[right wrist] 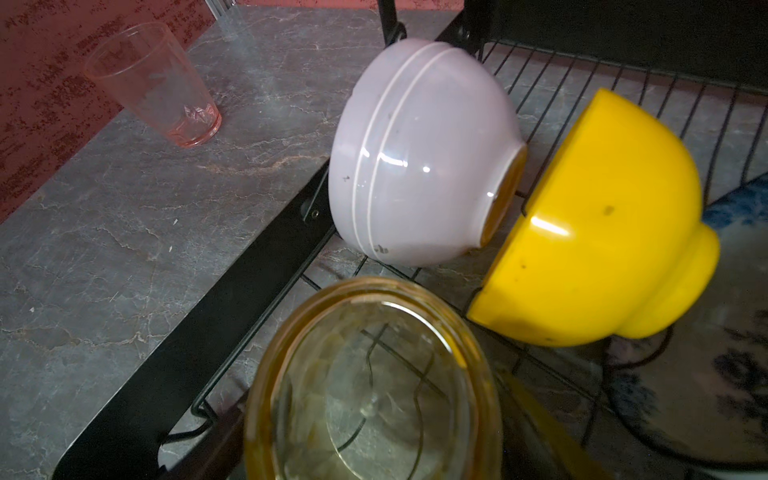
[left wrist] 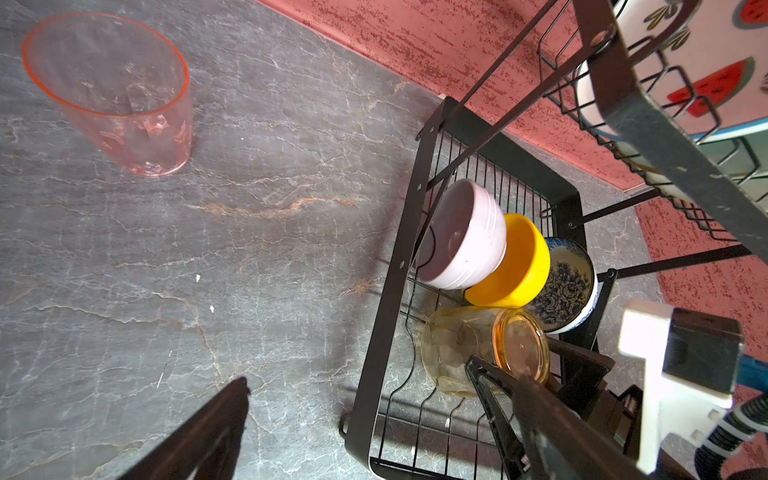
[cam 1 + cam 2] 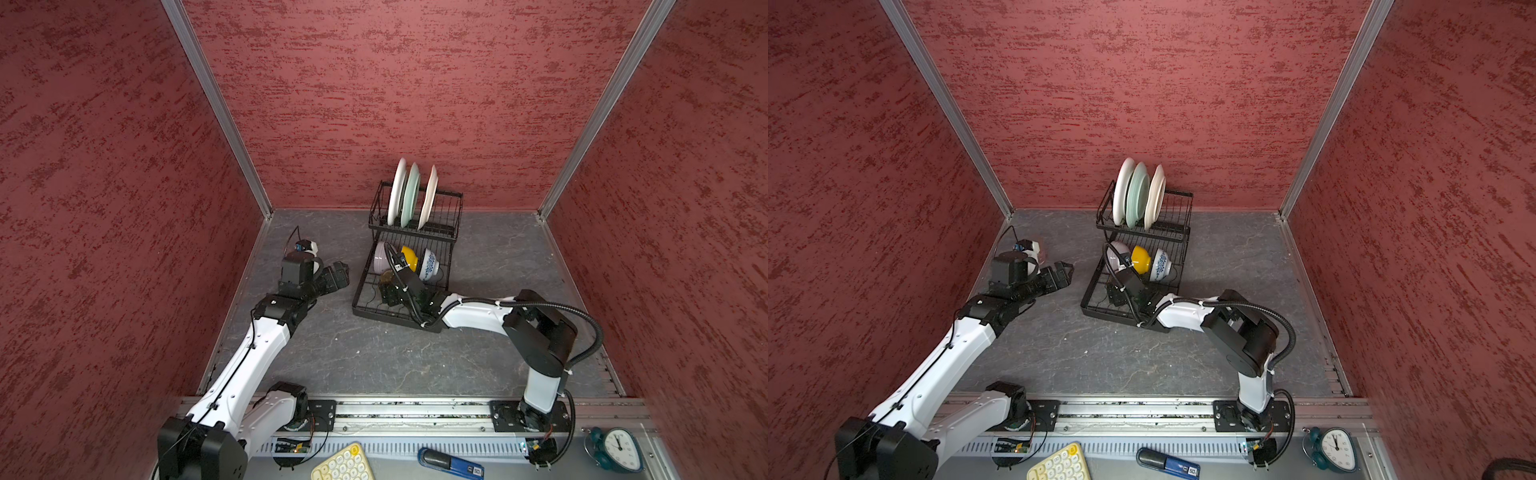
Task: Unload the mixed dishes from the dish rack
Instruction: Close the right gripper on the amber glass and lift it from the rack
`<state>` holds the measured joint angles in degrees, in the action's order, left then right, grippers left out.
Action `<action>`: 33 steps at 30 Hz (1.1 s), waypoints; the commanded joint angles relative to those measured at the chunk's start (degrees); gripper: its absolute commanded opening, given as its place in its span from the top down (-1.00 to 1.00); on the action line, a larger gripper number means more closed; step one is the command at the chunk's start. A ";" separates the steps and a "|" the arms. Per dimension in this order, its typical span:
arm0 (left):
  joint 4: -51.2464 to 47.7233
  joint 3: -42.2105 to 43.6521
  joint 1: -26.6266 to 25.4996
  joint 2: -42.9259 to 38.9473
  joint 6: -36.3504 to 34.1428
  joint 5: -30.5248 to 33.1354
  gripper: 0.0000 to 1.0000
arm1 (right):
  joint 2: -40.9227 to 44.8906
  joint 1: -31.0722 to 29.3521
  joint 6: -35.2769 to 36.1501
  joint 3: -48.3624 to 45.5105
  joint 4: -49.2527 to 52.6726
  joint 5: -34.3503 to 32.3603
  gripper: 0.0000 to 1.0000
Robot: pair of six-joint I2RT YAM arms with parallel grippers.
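The right hand (image 2: 515, 357) is down in the low tray of the dish rack (image 2: 397, 257), its jaws apart on either side of the amber tumbler (image 1: 374, 386); I cannot tell whether they press on it yet. The tumbler lies on its side on the wavy wires, with its long axis roughly in line with the hand's reach and one round end facing the wrist. The grip therefore falls across its smooth, curved, translucent wall, which I judge could slip. Just beyond it the glossy lilac bowl (image 1: 415, 158) and yellow bowl (image 1: 602, 216) lean on edge, close enough to be knocked. The left hand (image 3: 341, 273) hangs wide open and empty beside the rack, farther from that tumbler. It is near the pink tumbler (image 2: 112, 91), which stands upright on the stone-veined worktop (image 3: 374, 365).
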<state>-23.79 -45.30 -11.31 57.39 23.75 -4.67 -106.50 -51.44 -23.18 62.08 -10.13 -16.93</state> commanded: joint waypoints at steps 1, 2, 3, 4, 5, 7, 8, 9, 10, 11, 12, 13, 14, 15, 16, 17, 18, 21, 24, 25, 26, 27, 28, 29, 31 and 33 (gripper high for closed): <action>2.12 0.82 -0.11 0.47 0.16 -1.77 -0.99 | 1.36 -0.42 -0.96 -0.14 -0.84 0.62 -0.40; 2.26 0.91 -0.11 0.62 0.14 -2.22 -0.99 | 1.53 -0.42 -1.28 -0.29 -0.81 0.73 -0.40; 2.43 0.93 -0.12 0.75 0.24 -2.56 -0.99 | 1.80 -0.45 -1.53 -0.33 -0.85 0.83 -0.40; 2.65 1.06 -0.21 0.80 0.40 -2.78 -0.99 | 2.03 -0.42 -1.96 -0.49 -0.94 0.95 -0.39; 2.88 1.14 -0.20 0.90 0.57 -2.92 -0.99 | 2.30 -0.42 -2.57 -0.71 -0.92 1.02 -0.37; 3.30 1.34 -0.25 0.99 1.13 -2.91 -0.99 | 2.90 -0.37 -3.32 -1.10 -1.44 1.24 -0.30; 3.40 1.42 -0.20 0.94 1.63 -3.04 -0.99 | 3.12 -0.33 -3.37 -1.33 -1.77 1.70 -0.29; 3.97 1.66 -0.21 0.81 2.43 -3.51 -0.99 | 3.39 -0.35 -3.47 -1.44 -1.98 1.97 -0.29; 4.76 2.04 -0.21 0.71 3.17 -4.59 -0.99 | 3.55 -0.34 -3.85 -1.44 -2.00 2.06 -0.29; 5.67 2.36 -0.20 0.48 3.67 -5.66 -0.99 | 3.75 -0.33 -4.13 -1.44 -2.11 2.21 -0.28; 6.68 2.73 -0.20 0.32 4.36 -6.87 -0.99 | 3.85 -0.28 -4.46 -1.59 -2.32 2.41 -0.28; 7.43 2.99 -0.20 0.22 5.07 -7.71 -0.99 | 4.02 -0.27 -4.80 -1.74 -2.58 2.62 -0.28; 7.88 3.17 -0.21 0.23 5.61 -8.25 -0.99 | 4.18 -0.16 -5.16 -1.79 -2.70 2.77 -0.28; 8.14 3.20 -0.20 0.35 6.05 -8.64 -0.99 | 4.27 -0.07 -5.74 -1.86 -2.78 2.77 -0.28; 8.31 3.33 -0.20 0.36 6.42 -8.90 -0.99 | 4.32 0.07 -6.22 -1.85 -2.87 2.84 -0.28; 8.48 3.33 -0.20 0.49 6.76 -9.01 -0.99 | 4.33 0.19 -6.64 -1.82 -2.96 2.86 -0.28; 8.56 3.45 -0.21 0.58 7.15 -9.02 -0.99 | 4.39 0.35 -7.22 -1.86 -3.03 2.91 -0.28; 9.61 4.30 -0.20 0.41 8.51 -9.15 -0.99 | 5.01 0.90 -9.04 -2.43 -3.90 3.12 -0.29; 11.43 5.13 -0.20 0.47 10.03 -10.91 -0.99 | 6.29 1.73 -11.16 -3.65 -5.23 4.03 -0.29; 11.78 5.18 -0.20 0.74 10.49 -11.77 -0.99 | 6.72 2.02 -11.60 -4.05 -5.78 4.63 -0.29; 12.28 5.14 -0.18 0.89 10.85 -12.52 -0.99 | 7.03 2.28 -11.99 -4.22 -5.90 5.28 -0.29; 12.62 5.17 -0.20 1.13 11.34 -13.34 -0.99 | 7.33 2.63 -12.56 -4.30 -5.80 5.77 -0.30; 13.26 5.30 -0.20 1.45 11.81 -14.06 -0.99 | 7.66 2.91 -13.29 -4.51 -5.80 6.22 -0.29; 13.93 5.53 -0.21 1.67 12.24 -14.69 -0.99 | 8.11 3.22 -13.74 -4.83 -6.17 6.69 -0.29; 15.16 5.75 -0.20 2.28 13.06 -15.74 -1.00 | 9.27 3.86 -15.01 -5.63 -7.33 8.14 -0.29; 16.08 6.00 -0.20 2.80 13.72 -16.65 -1.00 | 10.44 4.40 -15.87 -6.49 -8.60 9.47 -0.30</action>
<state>-11.16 -40.12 -11.31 59.46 35.79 -18.55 -99.29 -47.70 -36.27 56.38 -13.87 -10.31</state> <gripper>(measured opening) 0.999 0.738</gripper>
